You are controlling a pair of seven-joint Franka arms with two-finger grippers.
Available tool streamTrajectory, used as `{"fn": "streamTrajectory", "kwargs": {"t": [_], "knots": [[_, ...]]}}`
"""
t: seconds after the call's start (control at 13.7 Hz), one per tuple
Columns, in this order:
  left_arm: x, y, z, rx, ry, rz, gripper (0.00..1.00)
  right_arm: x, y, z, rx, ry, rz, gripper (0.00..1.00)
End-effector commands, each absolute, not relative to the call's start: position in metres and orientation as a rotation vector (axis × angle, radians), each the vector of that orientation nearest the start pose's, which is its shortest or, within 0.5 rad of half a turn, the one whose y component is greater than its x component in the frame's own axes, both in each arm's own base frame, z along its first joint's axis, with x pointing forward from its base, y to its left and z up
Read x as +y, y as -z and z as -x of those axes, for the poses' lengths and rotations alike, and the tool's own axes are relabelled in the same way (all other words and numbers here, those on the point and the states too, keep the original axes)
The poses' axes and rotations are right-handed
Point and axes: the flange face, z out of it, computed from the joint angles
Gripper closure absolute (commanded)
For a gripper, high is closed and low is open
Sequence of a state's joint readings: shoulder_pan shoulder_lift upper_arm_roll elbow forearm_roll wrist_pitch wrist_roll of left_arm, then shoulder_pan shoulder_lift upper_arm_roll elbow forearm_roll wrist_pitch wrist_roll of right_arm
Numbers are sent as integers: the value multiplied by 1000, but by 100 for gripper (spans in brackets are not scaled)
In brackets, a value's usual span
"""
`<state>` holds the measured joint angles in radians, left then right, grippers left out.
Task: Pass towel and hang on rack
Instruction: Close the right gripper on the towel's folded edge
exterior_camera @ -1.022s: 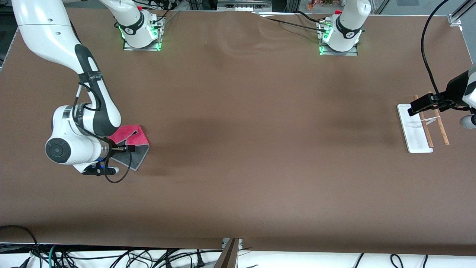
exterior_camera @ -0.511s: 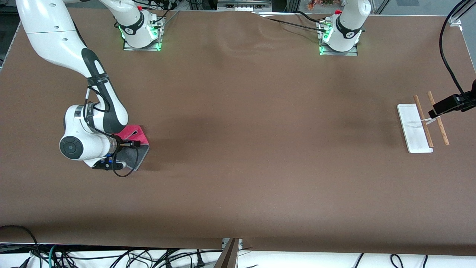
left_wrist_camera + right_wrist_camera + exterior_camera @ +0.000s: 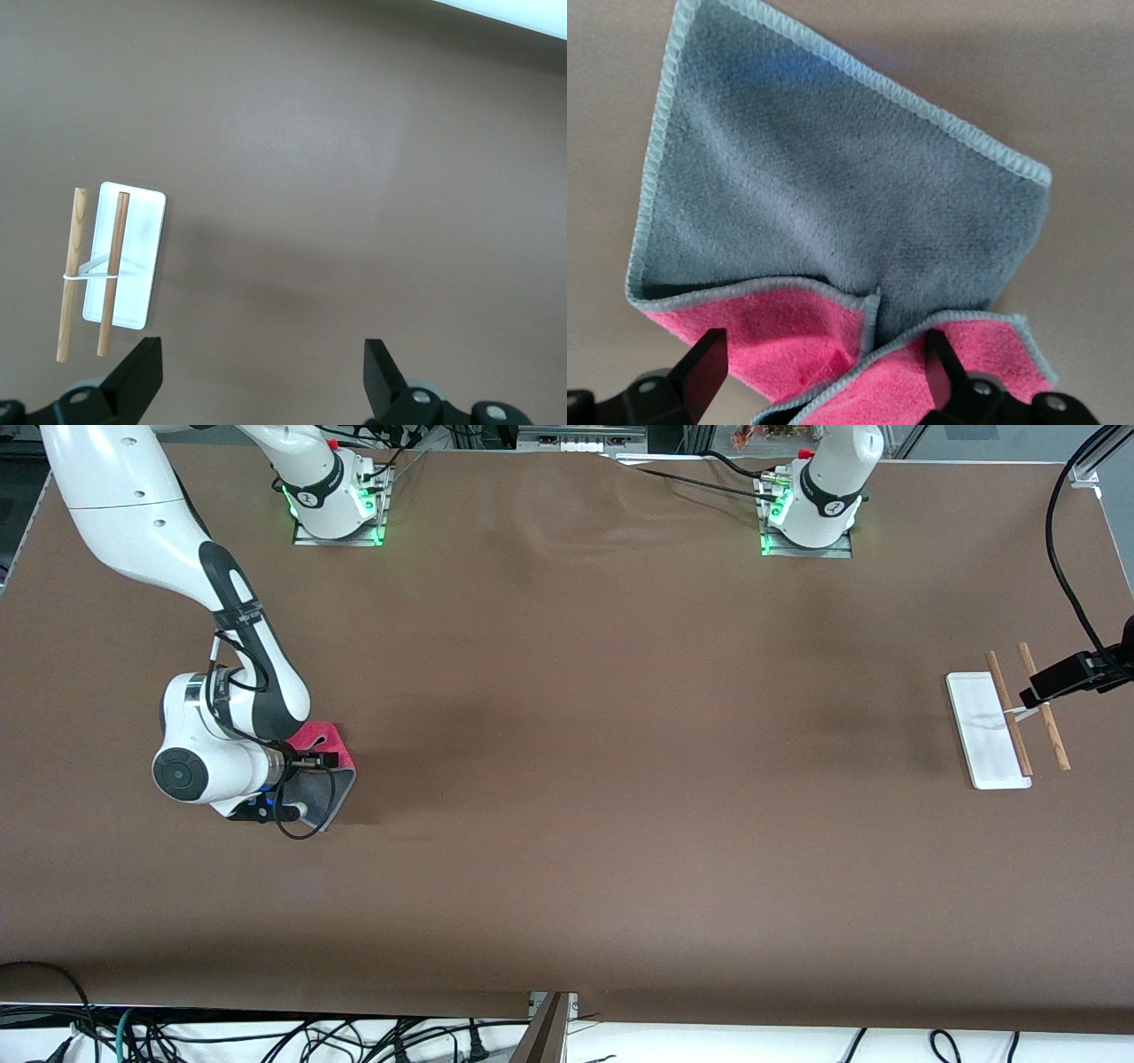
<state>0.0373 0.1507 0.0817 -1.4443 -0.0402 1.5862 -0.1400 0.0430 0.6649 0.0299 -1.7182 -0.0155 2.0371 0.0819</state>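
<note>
Where the front view looks down on the brown tabletop (image 3: 567, 779), the towel (image 3: 332, 775) lies flat toward the right arm's end, pink-red folded over dark grey, with the right claw (image 3: 330, 761) low over it. The rack (image 3: 988, 731) stands well apart toward the left arm's end, its two wooden rods over the white base. The left claw itself shows at the edge of this view, just above the rods, and that arm waits.

In the left wrist view, the left claw (image 3: 257, 381) hangs high over bare tabletop with its jaws spread wide and nothing between them. The rack (image 3: 133, 266) stands off to one side of it, untouched and bare.

In the right wrist view, the right claw (image 3: 824, 376) is spread to either side of the towel (image 3: 850, 204), its fingertips (image 3: 704, 367) down at the pink folded edge where two flaps meet. Nothing is pinched yet.

I judge this the first step, picking the towel up, with the pass and the hanging not begun. The next move calls for the right claw to clench on the folded edge, taking both layers so the cloth does not slip free on the lift, then carrying it toward the middle for the left claw.
</note>
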Motion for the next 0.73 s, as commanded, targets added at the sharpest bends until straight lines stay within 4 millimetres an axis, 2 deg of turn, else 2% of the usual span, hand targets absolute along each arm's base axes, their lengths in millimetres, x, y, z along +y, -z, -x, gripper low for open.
{"fn": "streamTrajectory", "kwargs": {"t": [0.0, 0.15, 0.29, 0.37, 0.66], "knots": [[63, -604, -605, -394, 13, 3144, 0, 45, -179, -624, -1, -541, 3110, 42], [63, -604, -605, -390, 22, 3146, 0, 46, -178, -623, -1, -551, 3109, 71], [65, -603, -605, -401, 20, 3170, 0, 46, -180, -624, -1, -551, 3110, 93], [68, -603, -605, -407, 21, 3177, 0, 46, -181, -624, -1, -560, 3108, 100], [68, -603, -605, -402, 21, 3178, 0, 52, -198, -634, -4, -508, 3112, 100]]}}
